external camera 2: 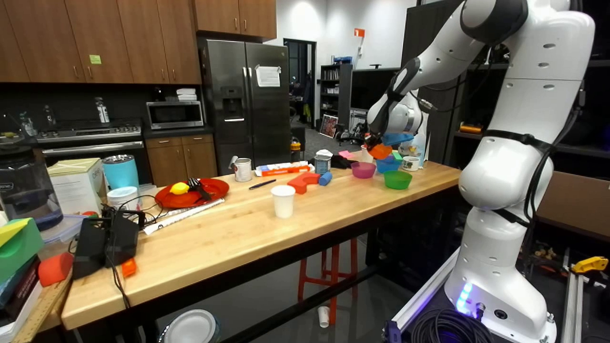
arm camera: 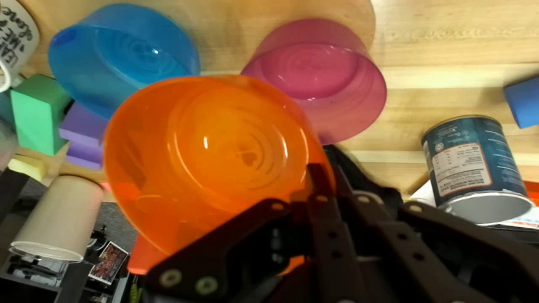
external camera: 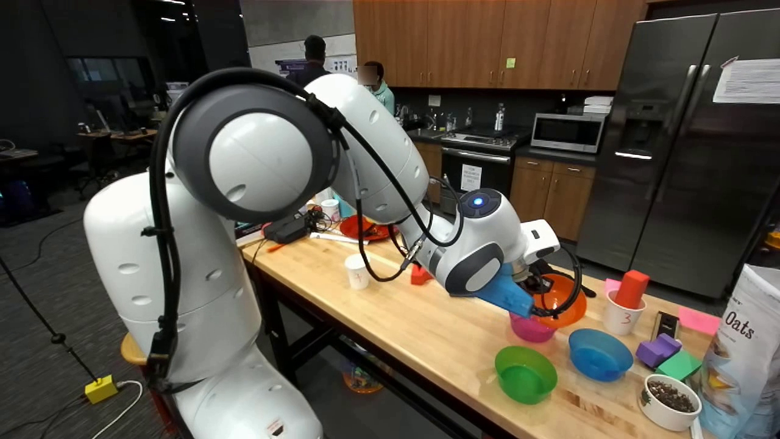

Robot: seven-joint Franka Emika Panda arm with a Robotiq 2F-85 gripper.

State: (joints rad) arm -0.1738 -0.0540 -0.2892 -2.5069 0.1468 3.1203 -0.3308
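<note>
My gripper (arm camera: pixel 329 172) is shut on the rim of an orange bowl (arm camera: pixel 236 139), one finger inside the wall and one outside. In both exterior views the orange bowl (external camera: pixel 565 297) (external camera 2: pixel 380 151) hangs tilted above the table. Just below and beside it stands a pink bowl (arm camera: pixel 311 69); whether the two touch I cannot tell. A blue bowl (external camera: pixel 600 355) sits close by, partly behind the orange one in the wrist view. Nearer the table edge is a green bowl (external camera: pixel 525 375), which the wrist view does not show.
A white cup (external camera: pixel 623 314) holding a red block, purple (external camera: pixel 658 349) and green blocks, a white mug (external camera: pixel 669 401) and an oats bag (external camera: pixel 740 353) crowd the table end. A can (arm camera: pixel 476 168) stands beside the gripper; a paper cup (external camera 2: pixel 283 201) and red plate (external camera 2: pixel 214 189) lie farther along.
</note>
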